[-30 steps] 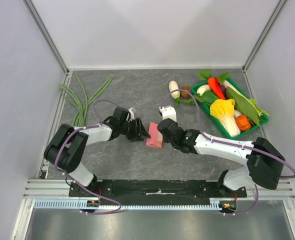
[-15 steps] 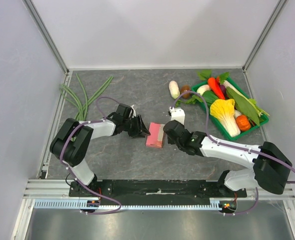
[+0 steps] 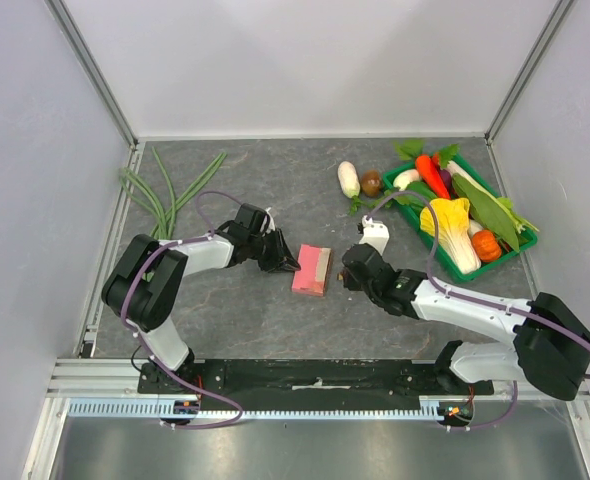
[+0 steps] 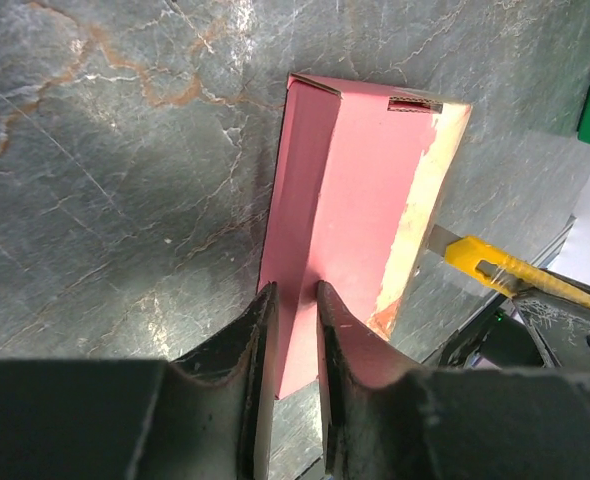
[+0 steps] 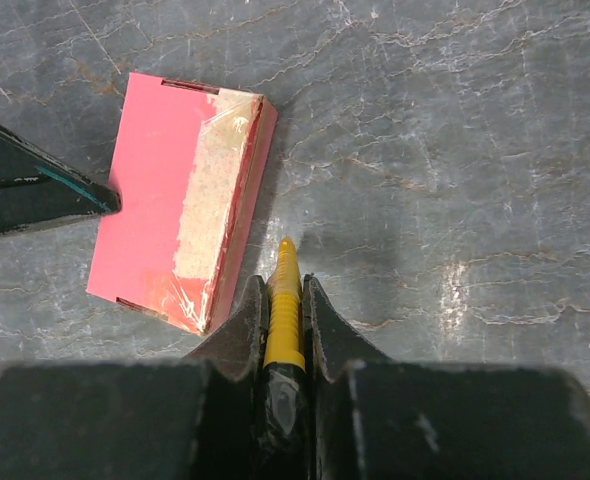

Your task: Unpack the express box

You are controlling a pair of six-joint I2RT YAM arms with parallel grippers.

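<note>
Top external: we pull the right gripper, clenched on the yellow knife, back from the express box on the surface; left gripper, seemingly closed empty, touches its edge; cutting looks unfinished.

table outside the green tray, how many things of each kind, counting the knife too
box: 1
knife: 1
white vegetable: 1
brown vegetable: 1
bean bunch: 1
total: 5 (leaves overhanging the tray's edge counted as in the tray)
</note>
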